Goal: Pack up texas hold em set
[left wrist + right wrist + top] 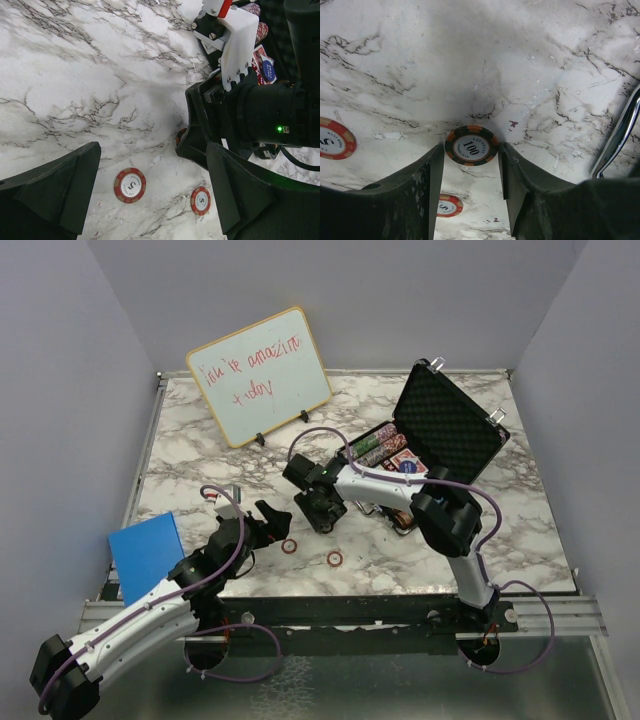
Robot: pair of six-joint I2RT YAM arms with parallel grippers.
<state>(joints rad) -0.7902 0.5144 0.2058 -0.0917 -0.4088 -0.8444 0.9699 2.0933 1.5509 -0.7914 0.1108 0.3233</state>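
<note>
Lying flat, face up on the marble table (520, 60), a black-and-orange poker chip (471, 145) is nipped between the right jaws, the left jaws gaping over two red chips (129, 185), while the open black briefcase (450, 425) behind the right jaws holds chip rows (372, 448) and red card decks (405, 462).

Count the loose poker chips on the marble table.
3: two red 5 chips near the left pincer; a 100 chip inside the right pincer. Others may be hidden.

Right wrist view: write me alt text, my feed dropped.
The right gripper has its dark fingers against both edges of a black-and-orange chip marked 100, lying on the marble table. Two red chips marked 5 lie nearby: one at the left edge, one lower, between the fingers.
</note>
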